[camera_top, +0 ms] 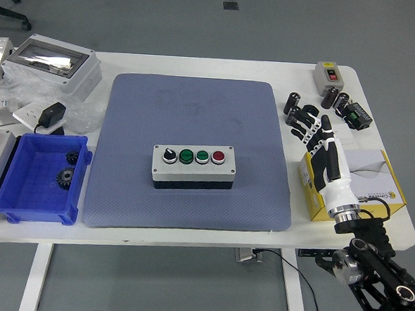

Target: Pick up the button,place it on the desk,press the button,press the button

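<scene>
- The white surface (188,235) carries everything, with its near edge along the bottom of the view
- A blue-grey mat (195,119) covers the middle of the surface
- The button box (193,166), grey on top and dark at its base, sits on the mat a little nearer the front edge than the back; its top shows a black-and-white knob, two green buttons and a red button in a row from left to right
- A blue bin (21,204) stands at the left, just beside the mat, with dark gears inside
- A grey case with a clear lid (52,63) lies at the far left corner
- A yellow carton (394,187) rests at the right, near the front edge
- The right hand (320,136) hangs over the carton's left end, well apart from the button box, its fingers (307,121) stretched out and spread, holding nothing
- Small dark cylinders (293,102) and a little grey switch box (329,75) lie beyond the hand at the far right
</scene>
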